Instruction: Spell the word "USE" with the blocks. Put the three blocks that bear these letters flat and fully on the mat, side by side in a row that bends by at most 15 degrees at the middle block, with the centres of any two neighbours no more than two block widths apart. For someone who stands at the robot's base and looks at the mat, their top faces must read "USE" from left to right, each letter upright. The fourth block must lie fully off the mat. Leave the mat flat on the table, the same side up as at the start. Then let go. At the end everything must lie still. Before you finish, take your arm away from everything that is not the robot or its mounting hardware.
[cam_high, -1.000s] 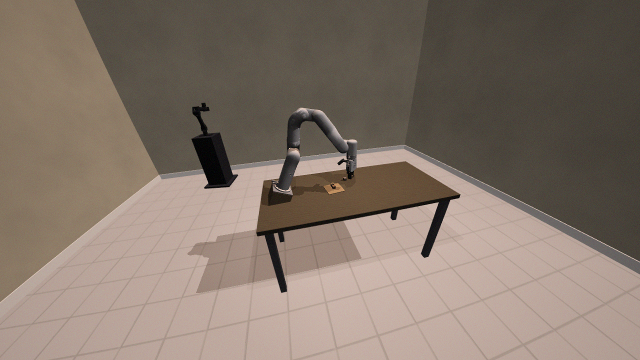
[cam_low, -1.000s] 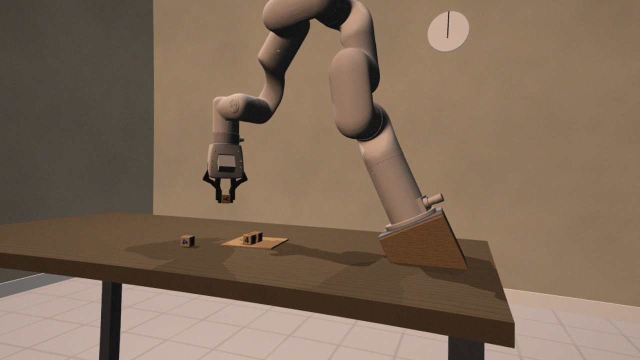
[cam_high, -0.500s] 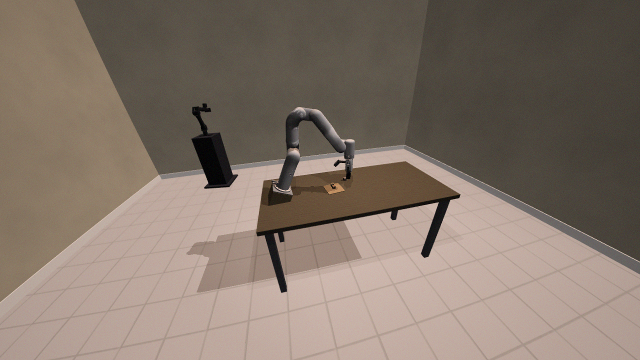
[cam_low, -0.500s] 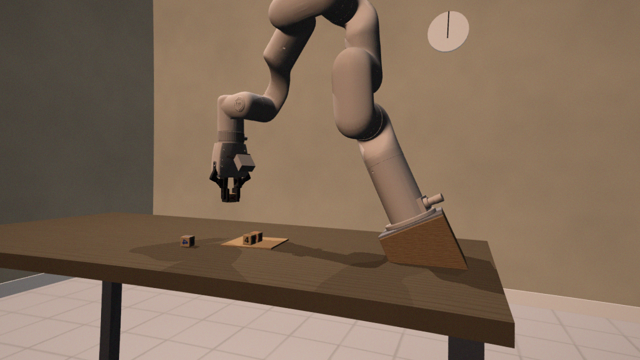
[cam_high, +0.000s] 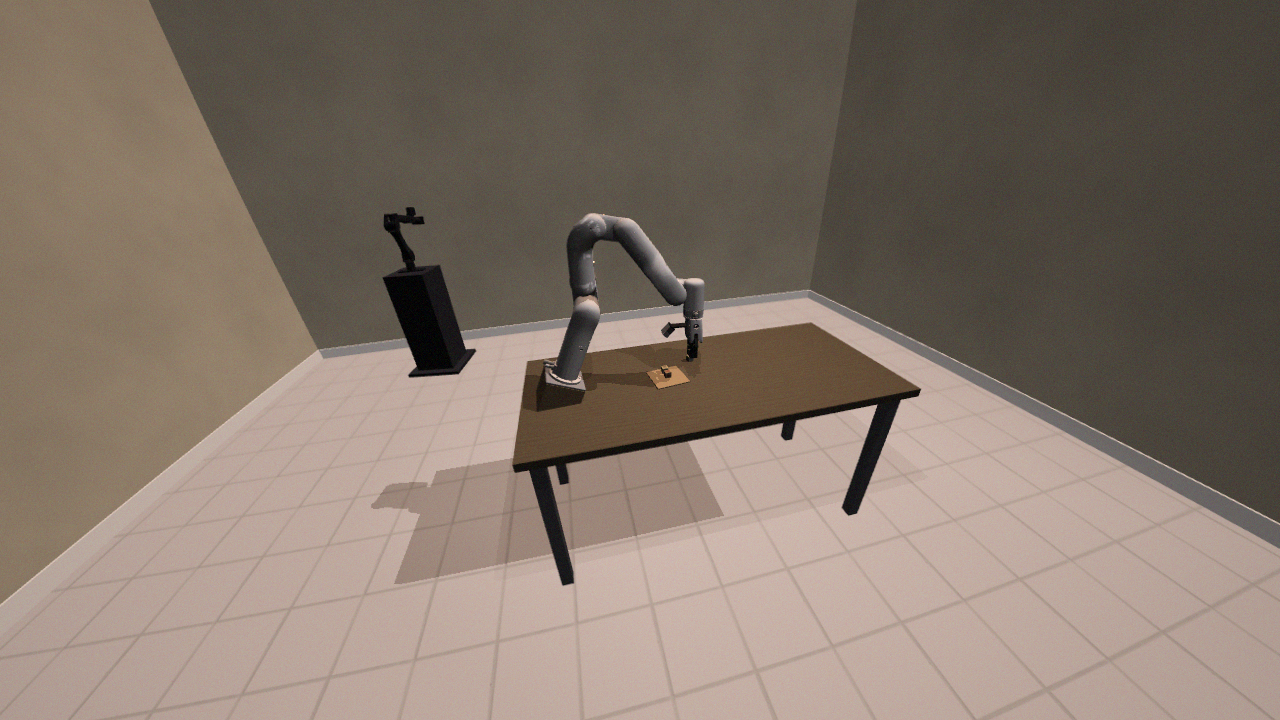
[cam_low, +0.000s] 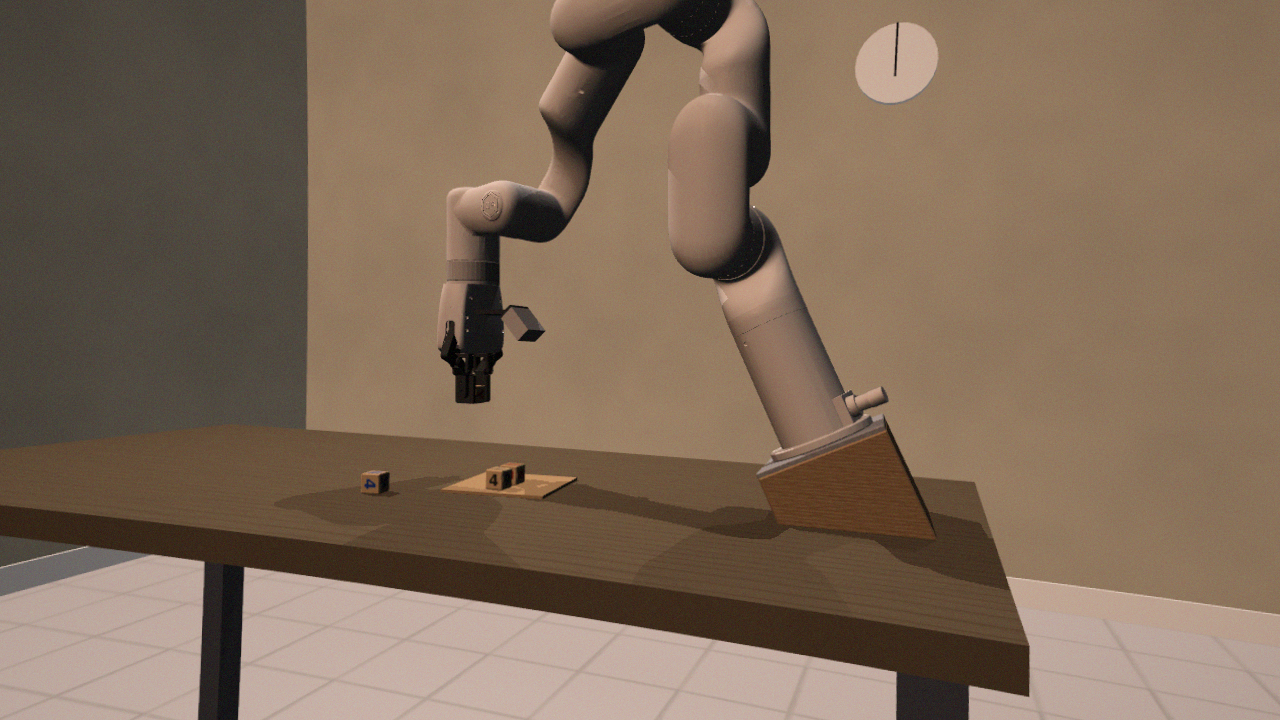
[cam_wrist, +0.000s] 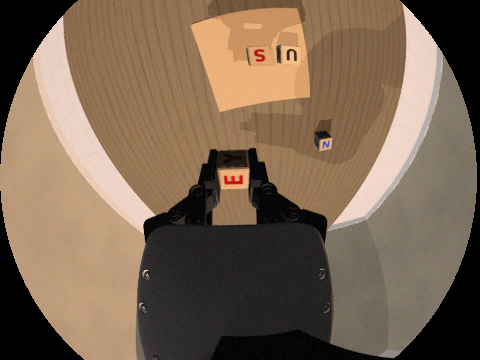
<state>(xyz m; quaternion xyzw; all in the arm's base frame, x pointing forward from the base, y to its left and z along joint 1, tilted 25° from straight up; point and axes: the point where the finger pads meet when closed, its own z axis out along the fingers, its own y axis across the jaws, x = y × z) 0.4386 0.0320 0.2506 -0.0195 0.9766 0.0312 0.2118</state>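
My gripper (cam_high: 691, 355) (cam_low: 472, 394) (cam_wrist: 233, 160) is shut on the E block (cam_wrist: 233, 178), high above the table and off the mat. The red E faces up and appears turned sideways in the wrist view; a dark side bears a Y. The mat (cam_low: 554, 485) (cam_wrist: 225, 80) lies flat. On it are the S block (cam_wrist: 259, 55), with a red S on top, and the U block (cam_low: 494, 480) (cam_wrist: 290, 55), with a black U on top. They stand side by side with a small gap; both letters appear upside down in the wrist view. The N block (cam_low: 374, 482) (cam_wrist: 324, 142) lies off the mat.
The wooden table (cam_high: 769, 385) (cam_low: 429, 546) (cam_wrist: 150, 125) carries the robot's base (cam_high: 563, 386) (cam_low: 845, 483) beyond the mat from the gripper. A black pedestal (cam_high: 425, 322) with a small dark arm stands on the floor away from the table.
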